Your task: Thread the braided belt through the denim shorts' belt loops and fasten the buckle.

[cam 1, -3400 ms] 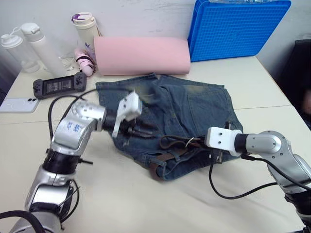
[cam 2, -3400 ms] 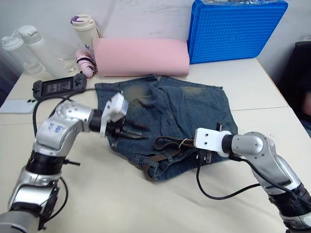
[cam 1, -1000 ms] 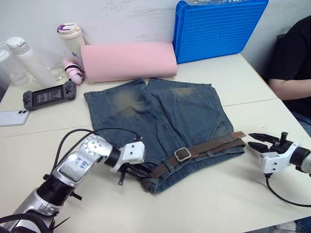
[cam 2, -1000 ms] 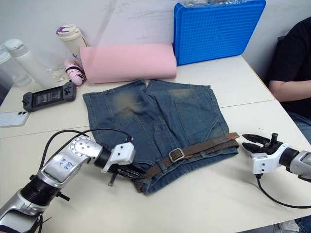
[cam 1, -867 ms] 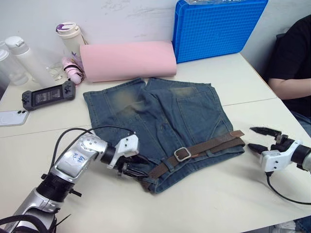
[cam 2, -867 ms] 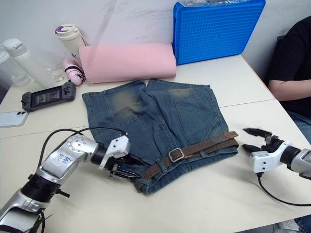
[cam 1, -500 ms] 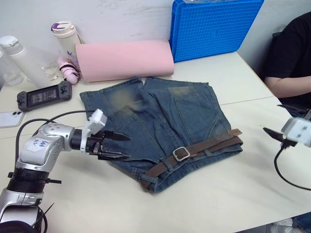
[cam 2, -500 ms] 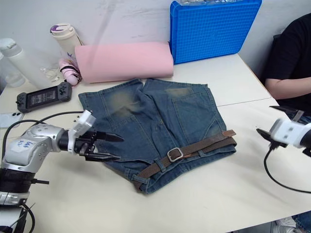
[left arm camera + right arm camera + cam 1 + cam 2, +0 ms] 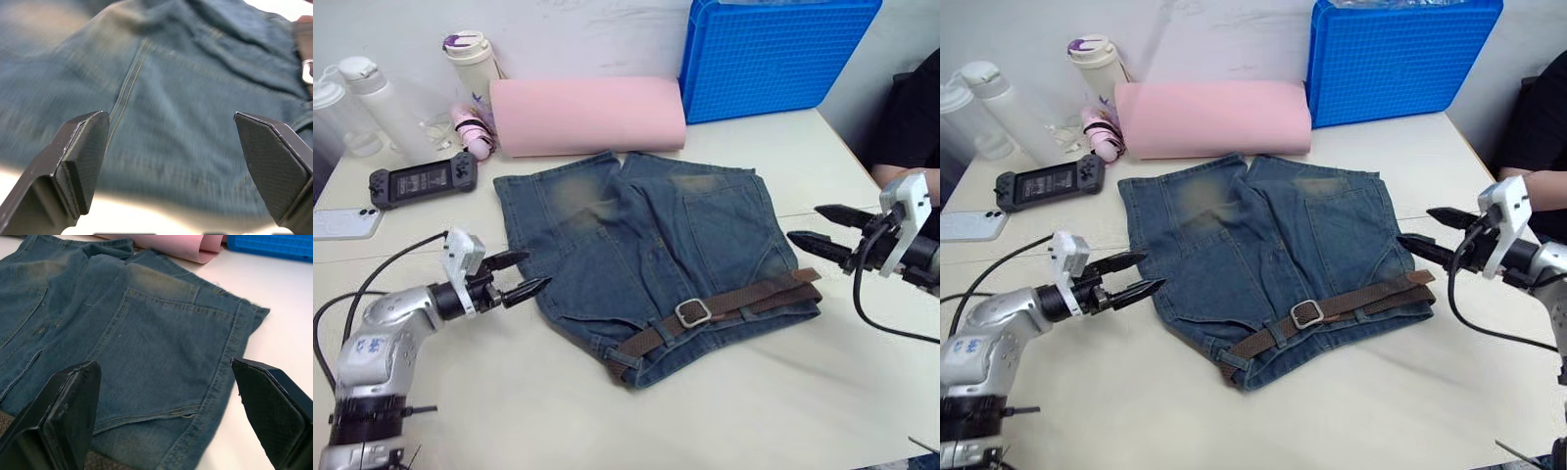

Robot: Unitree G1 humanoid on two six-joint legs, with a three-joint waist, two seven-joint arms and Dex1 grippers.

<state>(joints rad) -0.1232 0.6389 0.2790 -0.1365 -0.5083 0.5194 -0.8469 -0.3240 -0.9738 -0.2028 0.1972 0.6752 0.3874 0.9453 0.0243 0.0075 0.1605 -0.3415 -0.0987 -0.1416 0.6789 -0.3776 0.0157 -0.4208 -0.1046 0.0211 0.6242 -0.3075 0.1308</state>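
Left gripper (image 9: 524,275), fingers spread and empty, hovers over the table (image 9: 724,411) just beside the left edge of the denim shorts (image 9: 646,245). The shorts lie flat at mid-table, waistband toward the near edge. The braided belt (image 9: 744,299) runs along that waistband, its silver buckle (image 9: 692,312) closed near the middle, the strap tip at the shorts' right side. Right gripper (image 9: 815,225), fingers likewise parted and holding nothing, hangs just beyond the shorts' right edge, near the belt tip.
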